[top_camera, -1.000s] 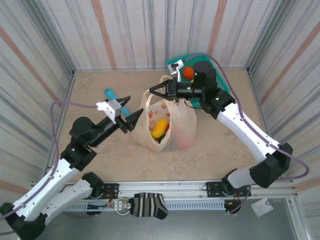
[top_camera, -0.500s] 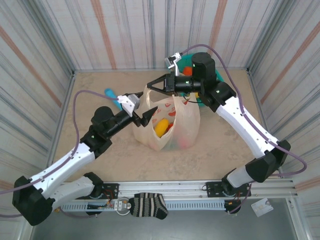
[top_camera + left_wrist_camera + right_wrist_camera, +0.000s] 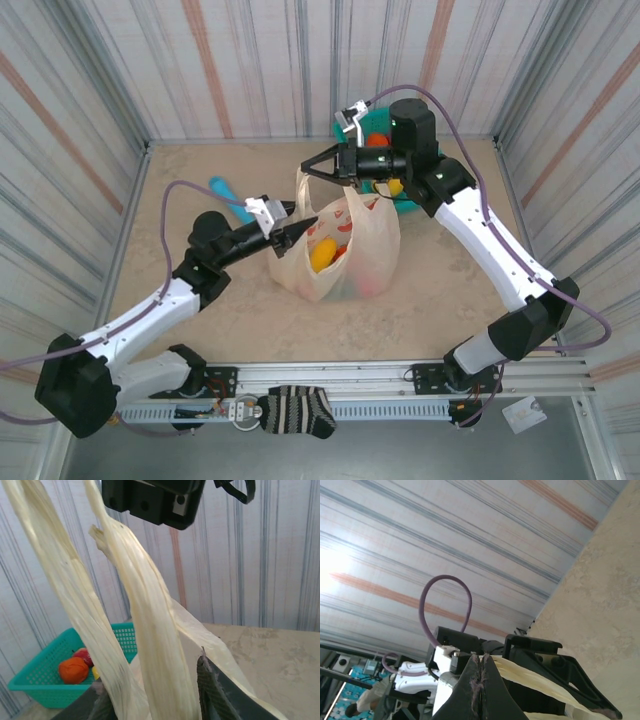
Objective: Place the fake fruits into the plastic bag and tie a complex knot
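**Top external:** The plastic bag (image 3: 370, 250) stands at the centre of the sandy table (image 3: 200, 290). Yellow and red fake fruits (image 3: 322, 255) show in its open mouth. The right gripper (image 3: 306, 173) reaches in from upper right with its fingers pressed together on a bag handle, which it holds up. The left gripper (image 3: 300, 228) points in from the left, with its tips at the bag's near handle. More fruit lies in a teal basket (image 3: 344, 127) behind the right arm.

**Left wrist:** Two twisted cream handles (image 3: 155, 630) rise to the right gripper's black body at the top of the frame. The left gripper's dark fingers (image 3: 212, 695) flank one strand at the bottom. Whether they clamp it cannot be told. The basket (image 3: 45, 675) at lower left holds an orange fruit (image 3: 73, 670).

**Right wrist:** The right gripper (image 3: 480, 690) is at lower centre. Its fingers are closed tight on a thin frayed sliver of bag.
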`<action>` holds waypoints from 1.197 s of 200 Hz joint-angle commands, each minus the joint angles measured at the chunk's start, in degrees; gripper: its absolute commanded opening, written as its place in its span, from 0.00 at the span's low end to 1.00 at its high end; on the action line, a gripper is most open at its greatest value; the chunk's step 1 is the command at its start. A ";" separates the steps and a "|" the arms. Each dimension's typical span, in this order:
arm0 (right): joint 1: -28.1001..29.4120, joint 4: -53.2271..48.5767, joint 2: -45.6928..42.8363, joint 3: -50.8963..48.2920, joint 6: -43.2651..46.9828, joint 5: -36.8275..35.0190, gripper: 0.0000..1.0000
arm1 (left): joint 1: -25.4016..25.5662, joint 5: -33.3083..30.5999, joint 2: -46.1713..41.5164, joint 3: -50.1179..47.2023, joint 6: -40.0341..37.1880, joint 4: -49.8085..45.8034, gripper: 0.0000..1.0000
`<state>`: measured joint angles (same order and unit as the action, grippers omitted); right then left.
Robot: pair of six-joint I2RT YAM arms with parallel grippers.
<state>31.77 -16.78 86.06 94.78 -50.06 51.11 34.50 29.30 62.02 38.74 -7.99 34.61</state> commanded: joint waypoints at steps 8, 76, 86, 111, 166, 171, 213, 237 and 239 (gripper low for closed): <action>-0.73 1.53 0.16 0.67 0.62 2.03 0.00 | 0.56 3.21 0.97 -0.43 -1.61 1.67 0.41; -0.74 4.19 -0.01 -1.34 -0.78 2.86 0.00 | -0.29 3.64 5.21 2.34 1.11 3.53 0.20; -0.82 4.34 -0.11 -1.51 -0.87 3.18 0.00 | -0.30 3.79 5.41 2.38 1.79 4.39 0.33; -0.83 5.77 0.25 -1.83 -1.11 6.48 0.00 | -0.45 3.83 5.89 1.46 3.08 7.14 0.52; -0.28 12.82 2.07 -3.74 -4.25 16.33 0.00 | -1.77 6.30 8.09 1.96 6.11 12.86 0.51; -0.14 12.75 2.22 -3.80 -4.04 16.60 0.00 | -1.73 6.82 8.39 2.31 6.36 13.14 0.49; -0.52 13.30 3.03 -3.73 -4.14 17.25 0.00 | -1.63 9.96 10.08 3.23 7.29 14.08 0.20; -1.13 13.26 3.02 -3.94 -4.08 17.23 0.00 | -1.63 10.99 10.11 3.94 6.59 12.43 0.00; -1.29 13.26 2.98 -4.00 -4.08 17.14 0.00 | -1.67 10.96 10.07 4.01 6.41 12.09 0.00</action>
<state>31.35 -5.52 88.90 91.48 -53.54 66.22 32.95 37.54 72.20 40.42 -0.91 46.46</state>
